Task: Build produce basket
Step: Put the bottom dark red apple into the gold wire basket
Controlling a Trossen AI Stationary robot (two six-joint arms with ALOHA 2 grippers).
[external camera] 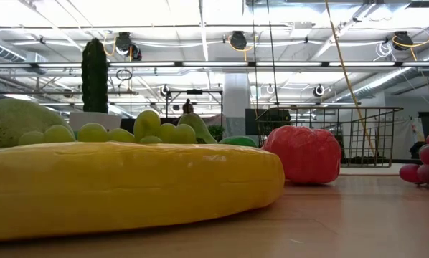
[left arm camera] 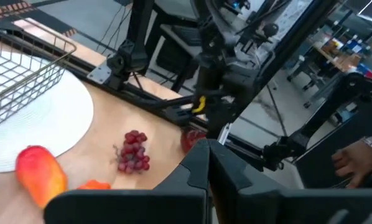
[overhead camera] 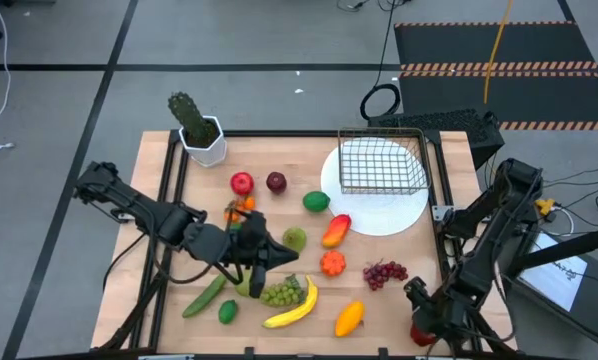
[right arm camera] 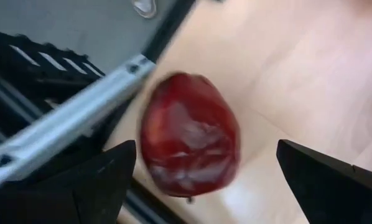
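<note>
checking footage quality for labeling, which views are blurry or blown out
Right wrist view: the dark red apple is motion-smeared between the right gripper's open fingers. Low view: the long yellow banana fills the foreground, slightly soft; the ceiling lights glare white. Left wrist view: mildly blurred, the purple grape cluster still readable. High view: even light, sharp.

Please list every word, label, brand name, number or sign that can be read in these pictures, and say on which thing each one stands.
None: no readable text shows in any view.
The basket, the plate, the fruit and the cactus pot show no lettering.
</note>
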